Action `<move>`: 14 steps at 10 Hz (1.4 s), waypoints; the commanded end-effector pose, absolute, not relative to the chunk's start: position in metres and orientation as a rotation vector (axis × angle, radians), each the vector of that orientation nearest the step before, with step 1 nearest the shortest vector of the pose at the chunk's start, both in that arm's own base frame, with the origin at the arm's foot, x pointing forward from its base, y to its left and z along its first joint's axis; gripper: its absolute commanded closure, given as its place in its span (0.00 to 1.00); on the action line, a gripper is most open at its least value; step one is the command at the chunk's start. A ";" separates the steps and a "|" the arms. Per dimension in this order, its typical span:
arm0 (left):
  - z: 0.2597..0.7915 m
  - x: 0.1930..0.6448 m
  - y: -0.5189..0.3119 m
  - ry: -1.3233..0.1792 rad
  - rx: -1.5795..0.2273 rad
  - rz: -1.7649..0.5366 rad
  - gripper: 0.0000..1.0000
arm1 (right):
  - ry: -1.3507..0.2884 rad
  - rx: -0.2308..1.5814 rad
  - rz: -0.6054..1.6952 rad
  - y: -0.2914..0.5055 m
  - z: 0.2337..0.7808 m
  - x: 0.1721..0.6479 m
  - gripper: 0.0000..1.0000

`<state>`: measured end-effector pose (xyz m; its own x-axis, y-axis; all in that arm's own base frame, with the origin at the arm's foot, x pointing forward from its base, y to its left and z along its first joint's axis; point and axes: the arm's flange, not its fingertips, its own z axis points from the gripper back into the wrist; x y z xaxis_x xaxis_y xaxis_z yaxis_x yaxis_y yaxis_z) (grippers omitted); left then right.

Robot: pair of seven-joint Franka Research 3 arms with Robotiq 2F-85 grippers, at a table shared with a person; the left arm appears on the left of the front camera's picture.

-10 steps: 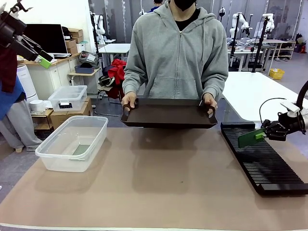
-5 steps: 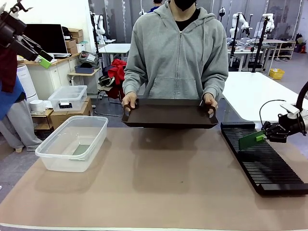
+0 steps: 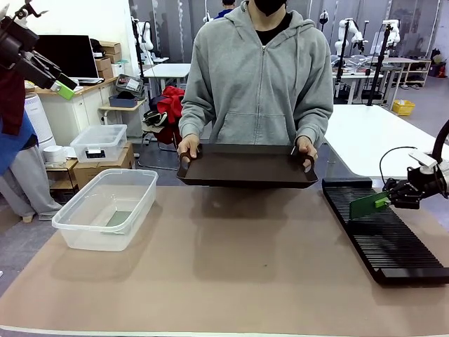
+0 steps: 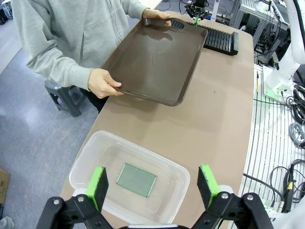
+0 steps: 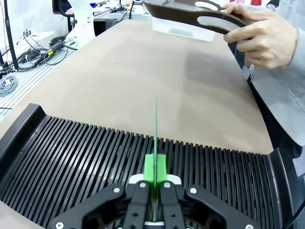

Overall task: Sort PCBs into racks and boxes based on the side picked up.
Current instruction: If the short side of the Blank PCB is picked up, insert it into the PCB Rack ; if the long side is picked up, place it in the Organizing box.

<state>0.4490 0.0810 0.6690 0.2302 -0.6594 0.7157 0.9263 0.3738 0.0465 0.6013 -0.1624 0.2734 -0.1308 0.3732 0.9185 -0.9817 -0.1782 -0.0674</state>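
Note:
My right gripper [image 3: 382,201] [image 5: 155,168] is shut on a green PCB [image 3: 365,204] [image 5: 156,129], held on edge just above the black slotted rack [image 3: 382,235] [image 5: 86,162] at the right of the table. A second PCB [image 4: 137,179] lies flat on the floor of the clear plastic box [image 3: 105,208] [image 4: 86,157] at the left. High at the picture's upper left, my left gripper [image 3: 62,84] [image 4: 152,183] stands open over that box with nothing between its green pads.
A person in a grey hoodie holds a dark brown tray [image 3: 245,166] [image 4: 152,62] with both hands at the far table edge. A smaller lidded clear box [image 3: 98,142] sits off the table behind the left side. The brown table mat is bare in the middle.
My right gripper has lowered a little with the PCB, bringing its lower edge closer to the rack's slots. The left arm and the person's tray have stayed still.

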 end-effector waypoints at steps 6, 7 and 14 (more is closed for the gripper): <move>0.669 0.449 0.081 -0.725 -0.432 -1.138 0.00 | -0.731 0.874 1.527 -0.181 0.243 0.583 0.98; 0.669 0.449 0.081 -0.725 -0.432 -1.138 0.00 | -0.730 0.874 1.528 -0.181 0.244 0.584 0.98; 0.669 0.449 0.081 -0.725 -0.432 -1.138 0.00 | -0.705 0.857 1.540 -0.180 0.248 0.585 0.47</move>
<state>0.4490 0.0810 0.6690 0.2302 -0.6594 0.7157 0.9263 0.3738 0.0465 0.5888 -0.1844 0.2460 -0.0553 0.5134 0.8564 -0.9890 -0.1460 0.0237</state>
